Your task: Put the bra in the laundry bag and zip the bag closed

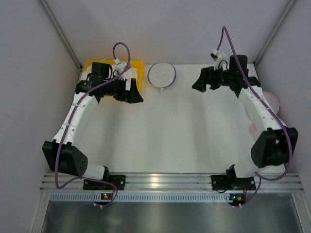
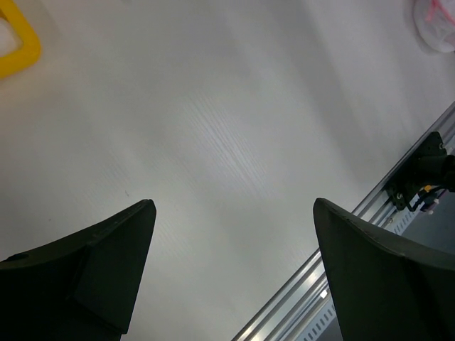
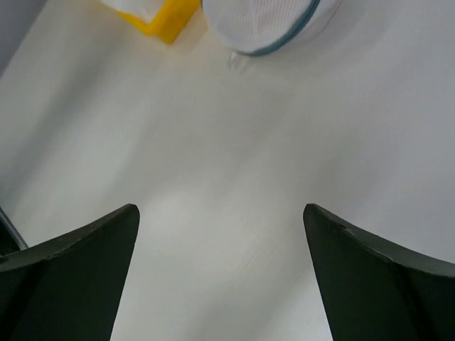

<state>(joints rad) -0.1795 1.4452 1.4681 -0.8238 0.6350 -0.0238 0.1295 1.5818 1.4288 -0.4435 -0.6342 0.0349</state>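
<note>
Lying beside the yellow tray, laundry bag.

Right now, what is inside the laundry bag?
Only white mesh inside the dark rim shows on the laundry bag. Its contents are covered by the mesh, so whether the bra is in there cannot be told.
</note>
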